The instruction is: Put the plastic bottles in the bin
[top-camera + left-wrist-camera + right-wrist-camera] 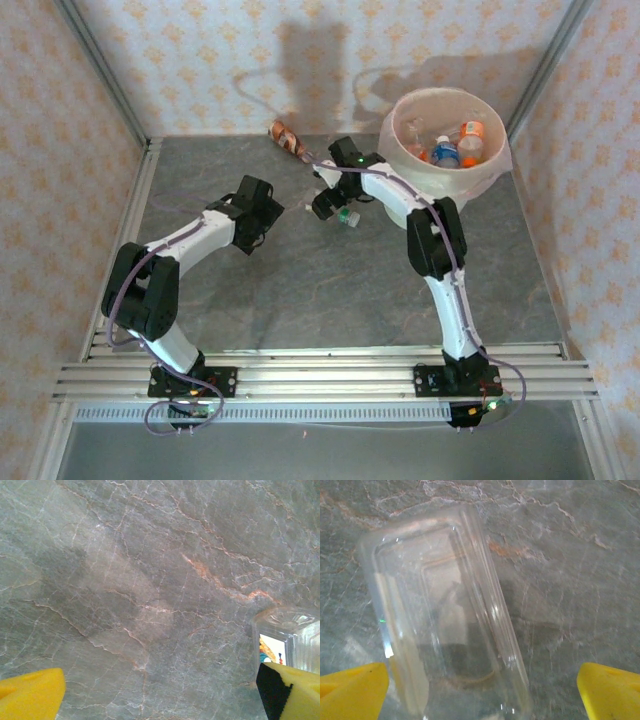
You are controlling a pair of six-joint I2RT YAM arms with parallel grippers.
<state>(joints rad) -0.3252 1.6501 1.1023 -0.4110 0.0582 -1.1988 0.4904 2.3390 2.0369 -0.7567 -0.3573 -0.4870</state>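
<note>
Grey marbled counter (300, 300) carries the job in the top view. The bin (400, 150) stands at the far right corner with several bottles (470, 140) already inside. A brown bottle (288, 138) lies at the far edge, near the middle. The right gripper (335, 208) is reached out over a clear bottle (348, 215) with a green cap, left of the bin. The left gripper (255, 215) hangs over bare stone just left of that.

From the left wrist, the left gripper (160, 695) is spread wide and holds nothing. A labelled bottle (285, 640) shows beside its right finger; I cannot tell whether it is the same clear one.

From the right wrist, the right gripper (480, 692) is also wide. The clear bottle (445, 620) lies on the counter between its yellow fingers (350, 690), nearer the left one and not clamped.

The step in hand looks like the pickup of this bottle. The next move probably calls for centring, closing firmly on the slick plastic, then lifting and carrying it to the bin. The brown bottle would be left for later.
</note>
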